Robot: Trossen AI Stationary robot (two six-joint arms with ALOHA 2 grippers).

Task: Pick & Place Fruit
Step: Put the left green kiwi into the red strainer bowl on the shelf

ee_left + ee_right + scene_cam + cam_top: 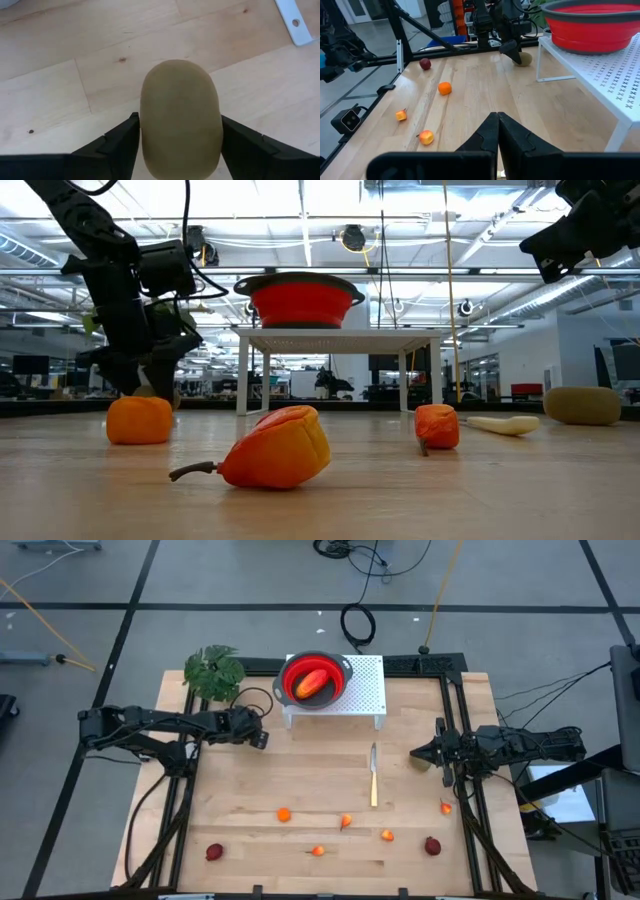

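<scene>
A brown oval fruit (181,117) lies on the wooden table (300,775), left of the white stand (365,690); the right wrist view shows it too (524,59). My left gripper (180,125) comes steeply down over it, one finger on each of its sides. Small orange fruits (284,814) (345,822) and dark-red ones (214,852) (432,846) lie scattered near the front edge. A red-yellow oblong fruit (312,683) lies in the red bowl (340,675) on the stand. My right gripper (497,117) hangs shut above the table's right side. My left gripper has the brown oval fruit between its two fingers (125,137), which lie against its two long sides (147,125). The fingers come from above, slanting down. The fruit rests on the table, lying lengthwise between them.
A leafy green plant (213,670) stands at the far left corner. A slim knife (374,777) lies mid-table, right of centre. An olive-brown oval thing (583,405) sits at the right in the low view. Bare wood stretches between the stand and the scattered fruits.
</scene>
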